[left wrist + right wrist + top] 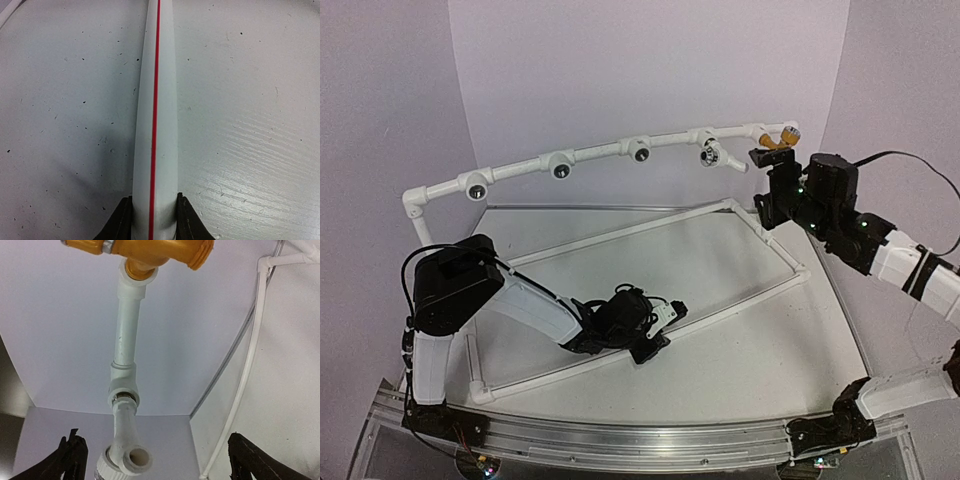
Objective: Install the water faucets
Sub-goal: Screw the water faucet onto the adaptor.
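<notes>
Faucets both sit on the pipe frame (600,153), up on its raised rear run: yellow-orange faucet (782,136) at the far right end, white faucet (713,156) in the next fitting along. Right gripper (764,157) hovers just beside the orange one w/ jaws spread wide, gripping nothing (wrist view puts the white spout low between its fingers, no contact evident). Left gripper (154,210) is clamped narrow on the frame's red-striped base pipe (155,100) lying on the table (740,350), prob. to steady the frame. Three sockets (560,168) further left look unfilled.
</notes>
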{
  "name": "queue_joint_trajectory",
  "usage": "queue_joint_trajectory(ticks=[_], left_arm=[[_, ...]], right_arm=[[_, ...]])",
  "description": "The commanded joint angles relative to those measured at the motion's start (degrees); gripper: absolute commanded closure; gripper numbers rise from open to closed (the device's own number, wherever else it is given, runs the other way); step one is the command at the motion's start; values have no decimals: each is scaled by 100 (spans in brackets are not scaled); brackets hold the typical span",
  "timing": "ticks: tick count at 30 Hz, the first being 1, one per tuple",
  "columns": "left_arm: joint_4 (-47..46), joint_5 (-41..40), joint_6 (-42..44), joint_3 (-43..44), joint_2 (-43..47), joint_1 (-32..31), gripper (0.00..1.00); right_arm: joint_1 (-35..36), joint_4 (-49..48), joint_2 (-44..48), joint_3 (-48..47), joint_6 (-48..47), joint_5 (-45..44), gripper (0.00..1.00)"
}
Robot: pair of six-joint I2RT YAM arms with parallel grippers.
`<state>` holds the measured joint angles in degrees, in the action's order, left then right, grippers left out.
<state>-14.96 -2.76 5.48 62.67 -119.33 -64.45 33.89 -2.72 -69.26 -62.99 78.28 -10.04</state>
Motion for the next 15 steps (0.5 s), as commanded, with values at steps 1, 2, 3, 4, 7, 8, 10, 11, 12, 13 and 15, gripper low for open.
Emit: queue_joint_trajectory(ticks=[1,2,3,4,7,8,10,11,12,13,15], left_arm=[[1603,259,-301,-299,-776,-40,100],[1597,259,-301,-296,-772,-41,100],[1593,259,-299,-298,-768,-42,100],[1593,259,-299,-296,-763,-42,100],[1593,259,-299,-288,-767,-42,100],[1593,259,-301,-284,-767,-42,100],[1596,259,-305,-271,-773,-37,100],[1594,259,-306,-267,-776,-33,100],[1593,259,-309,-266,-781,-31,100],[1593,259,-313,-267,-783,-30,100],[1584,259,-318,-279,-776,-32,100]], right_arm=[[0,1442,702,-365,-3770,331,2],[1,1556,797,-428,-4624,580,3],[3,1658,882,-499,-5559,892,4],[3,1853,902,-647,-6526,1162,5],[7,3116,654,-1336,-8775,1436,7],[31,3393,545,-1556,-9336,1410,8],[165,3718,346,-1877,-10439,1249,10],[286,3727,266,-1992,-11062,1112,10],[410,3723,167,-2142,-11466,934,11],[552,3712,62,-2292,-11901,730,11],[747,3719,-225,-2531,-12676,192,12]])
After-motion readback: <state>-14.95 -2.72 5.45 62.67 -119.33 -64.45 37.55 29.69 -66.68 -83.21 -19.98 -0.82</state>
